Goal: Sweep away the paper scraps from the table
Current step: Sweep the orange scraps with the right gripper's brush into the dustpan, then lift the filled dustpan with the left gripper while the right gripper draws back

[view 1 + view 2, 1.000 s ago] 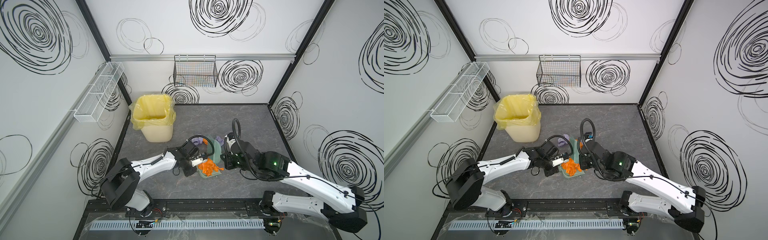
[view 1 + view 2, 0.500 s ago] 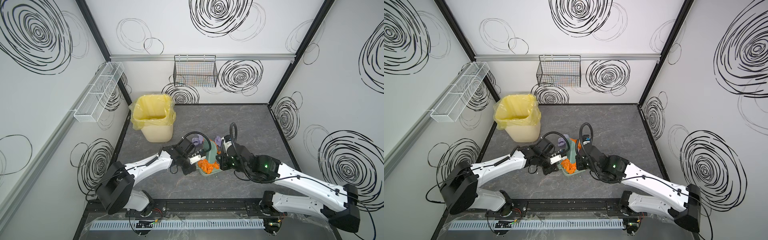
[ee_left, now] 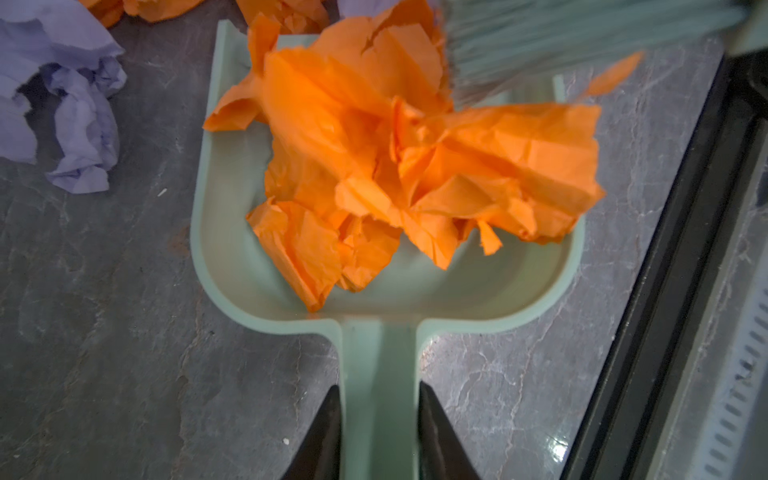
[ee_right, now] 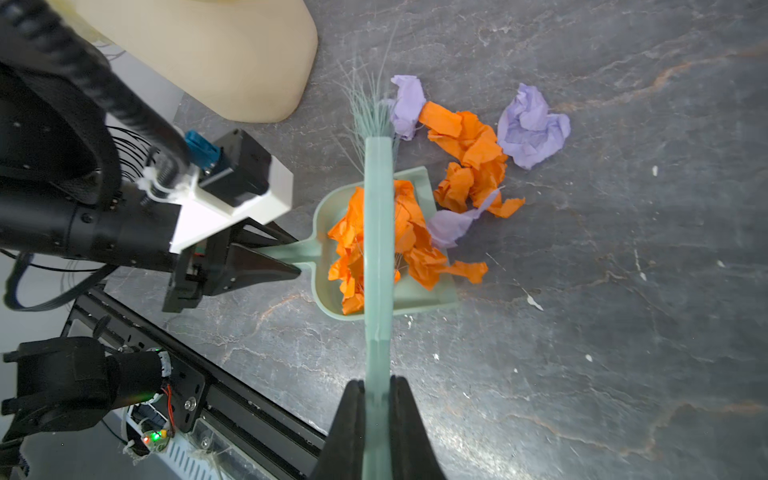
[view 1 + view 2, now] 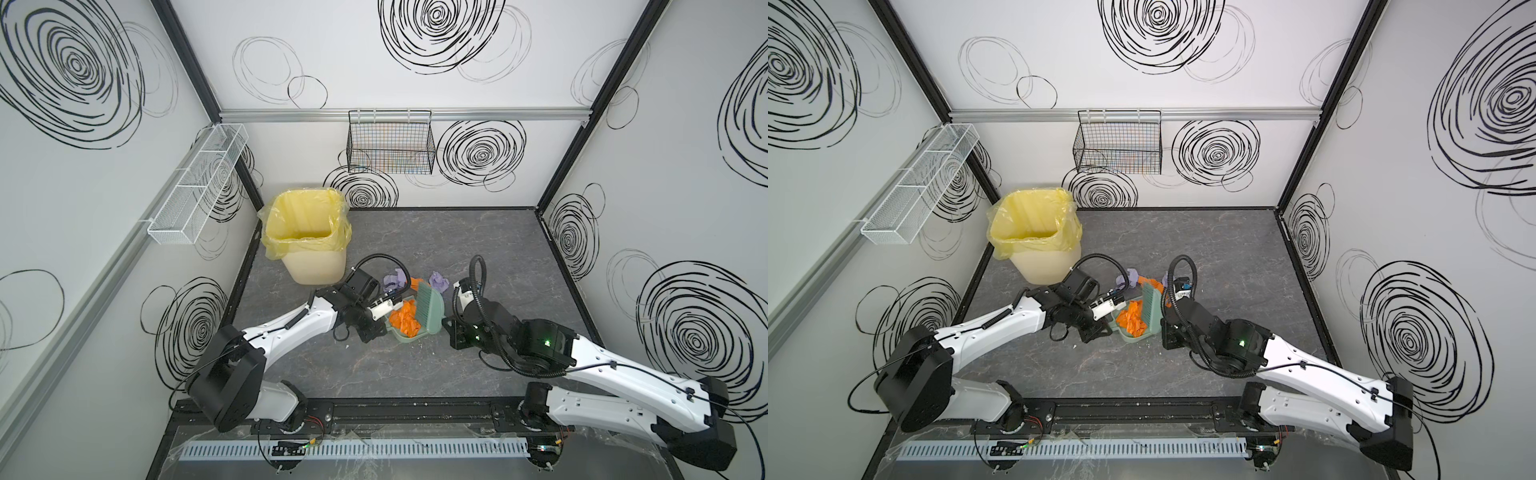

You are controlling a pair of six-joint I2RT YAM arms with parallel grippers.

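**Table** [image 5: 415, 374]: dark grey, marbled, black rim. I have both arms reaching in from the front edge, and in both top views they meet near the middle.

**Dustpan** [image 3: 224, 266]: mint green, flat on the table. Its handle points toward the left arm and its open mouth away from it.

**Left claw** [image 3: 378, 390]: narrow, one jaw pressed on each side of the dustpan handle, holding it.

**Brush** [image 4: 378, 249]: mint green. Its back crosses over the dustpan from the near side to the far side. In the left wrist view the bristles touch the orange heap.

**Right claw** [image 4: 377, 382]: closed tight on the brush handle.

**Orange scraps** [image 3: 395, 158]: a crumpled heap inside the dustpan that fills most of it and reaches the open lip. I see more orange wads on the table just beyond the mouth.

**Lilac scraps** [image 4: 532, 124]: all on the table, outside the dustpan.
- One wad lies just past the loose orange wads.
- One wad lies beside the bristle tips.
- One strip lies at the mouth, touching orange paper.

**Bin** [image 5: 307, 245]: cream with a yellow liner. It stands at the back left of the table, near the left arm.

**Basket** [image 5: 390, 145]: black wire, hung on the back wall.

**Rack** [image 5: 195, 187]: white mesh, on the left wall.

**Specks** [image 4: 534, 303]: small and white, scattered on the table near the dustpan.
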